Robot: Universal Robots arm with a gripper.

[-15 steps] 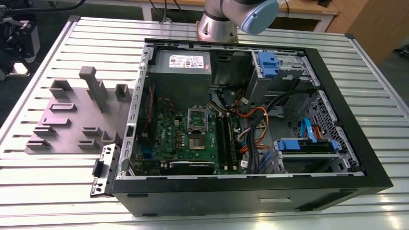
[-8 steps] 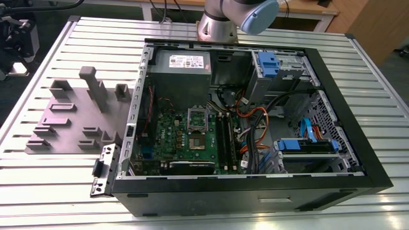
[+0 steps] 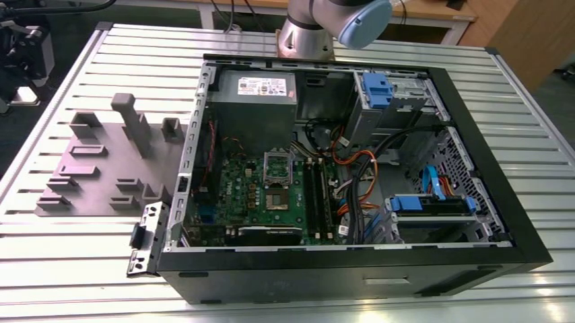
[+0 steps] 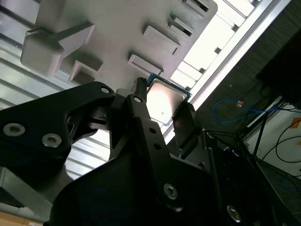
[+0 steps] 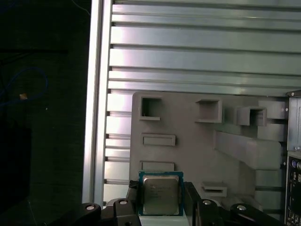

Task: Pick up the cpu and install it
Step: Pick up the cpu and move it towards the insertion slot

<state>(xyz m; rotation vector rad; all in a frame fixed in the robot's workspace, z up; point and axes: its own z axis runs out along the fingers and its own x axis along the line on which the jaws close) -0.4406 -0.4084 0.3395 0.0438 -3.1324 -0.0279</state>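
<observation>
- There's the cpu [image 5: 160,194], right between the tips of the claw [image 5: 161,190] in the first wrist view. Its silvery lid faces the camera, with a thin rim showing round it.
- The claw is closed down to the chip's width, with dark fingers [image 5: 190,200] against two opposite edges. They look to be touching, so I judge it gripped, not merely straddled.
- Behind it lies the grey tray [image 5: 188,150] with its slots, and beyond that the slatted desk [image 5: 188,47]. The chip sits over the tray's edge, lifted well clear of it.
- Weight first: I'd call it light and perfectly stiff, with nothing to sag or flex in the grip.
- It's fragile, though. By my reckoning the underside and that thin rim won't forgive a knock or a hard pinch on a corner.
- It's slippery too, I'd say, with a smooth lid and shallow sides. There's little to bite on, so a tilt or a slide is the worry.
- The side edges are the place to hold it, squarely and opposite each other, leaving both flat faces free. That's just where the claw has it.
- In the exterior view the open case [image 3: 503,222] sits on the desk beside the tray. The green board [image 3: 242,195] lies flat inside, and its socket [image 3: 276,196] is well apart from the tray.
</observation>
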